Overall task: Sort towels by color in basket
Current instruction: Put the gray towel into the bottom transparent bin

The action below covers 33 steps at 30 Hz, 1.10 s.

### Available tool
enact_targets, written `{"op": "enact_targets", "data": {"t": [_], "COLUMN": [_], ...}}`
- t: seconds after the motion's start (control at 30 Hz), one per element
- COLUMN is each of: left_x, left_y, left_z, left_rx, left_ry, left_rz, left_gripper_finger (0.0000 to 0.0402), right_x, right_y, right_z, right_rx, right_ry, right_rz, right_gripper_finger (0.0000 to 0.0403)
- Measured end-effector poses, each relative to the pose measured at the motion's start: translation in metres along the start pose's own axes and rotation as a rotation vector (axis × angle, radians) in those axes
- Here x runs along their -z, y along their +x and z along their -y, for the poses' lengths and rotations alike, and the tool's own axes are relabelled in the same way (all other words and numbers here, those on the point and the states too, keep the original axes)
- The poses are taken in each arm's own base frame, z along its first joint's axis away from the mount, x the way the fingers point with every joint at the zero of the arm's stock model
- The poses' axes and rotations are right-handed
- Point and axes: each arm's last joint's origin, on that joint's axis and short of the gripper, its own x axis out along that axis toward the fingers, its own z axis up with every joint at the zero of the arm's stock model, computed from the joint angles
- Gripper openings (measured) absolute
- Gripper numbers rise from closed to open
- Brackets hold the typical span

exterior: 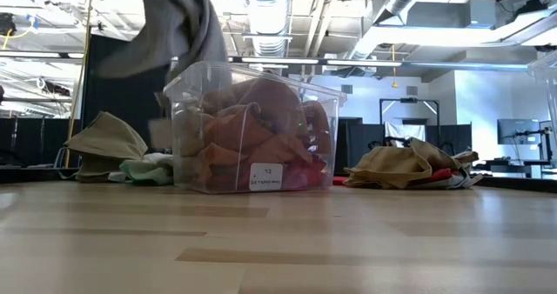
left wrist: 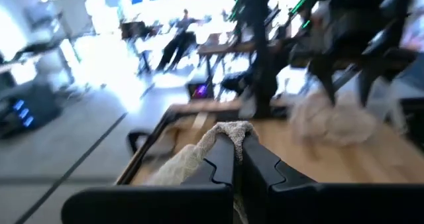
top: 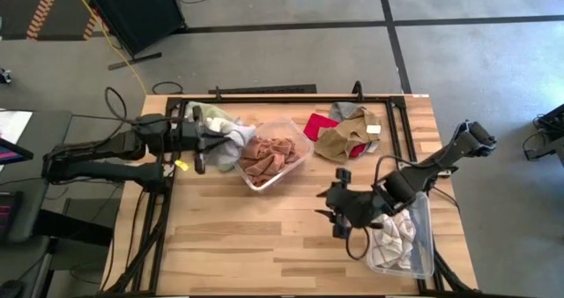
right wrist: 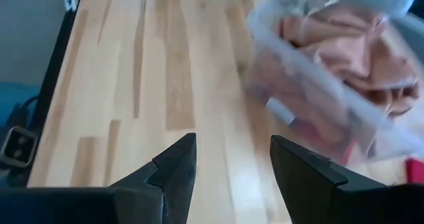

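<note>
My left gripper is at the table's left, beside a clear bin, and is shut on a grey towel. The towel hangs high in the low view. The bin holds rust-orange towels. A pale green towel lies behind the grey one. A red towel, a tan-brown towel and a grey one lie in a pile at the far right. My right gripper is open and empty above the bare table, right of the middle. My left gripper pinches a bunched fold of the grey towel between its two shut fingers. The fold sticks out past the fingertips. The rest of the towel hangs below the gripper, lifted above the bin's rim.
A second clear bin with white cloths stands at the near right, under my right arm. A tan cloth and a pale green cloth lie left of the middle bin. Bare wood lies at the near middle and left.
</note>
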Motion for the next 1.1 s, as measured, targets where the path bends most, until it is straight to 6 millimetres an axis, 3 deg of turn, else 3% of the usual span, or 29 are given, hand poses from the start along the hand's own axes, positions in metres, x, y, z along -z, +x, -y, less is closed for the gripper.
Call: {"op": "enact_targets", "data": {"t": [0.3, 0.5, 0.63, 0.87, 1.1], "left_x": [-0.005, -0.015, -0.021, -0.025, -0.024], "left_y": [0.027, 0.054, 0.069, 0.087, 0.090], "left_z": [0.025, 0.045, 0.059, 0.074, 0.077], "left_rx": [0.170, 0.259, 0.313, 0.361, 0.374], "left_ry": [0.034, 0.081, 0.118, 0.153, 0.151], "left_rz": [0.071, 0.014, 0.003, -0.040, -0.075], "left_gripper_finger": [0.0000, 0.0000, 0.0000, 0.0000, 0.0000], "right_x": [0.013, 0.005, -0.004, -0.013, -0.024], "right_y": [-0.018, -0.015, 0.003, 0.048, 0.068], "right_z": [-0.023, -0.020, -0.017, 0.000, 0.021], "right_rx": [0.049, 0.101, 0.138, 0.236, 0.227], "right_ry": [-0.062, -0.146, -0.230, -0.296, -0.265], "right_rz": [0.047, 0.112, 0.137, 0.116, 0.124], "right_gripper_finger": [0.0221, 0.0221, 0.0233, 0.0287, 0.0325]}}
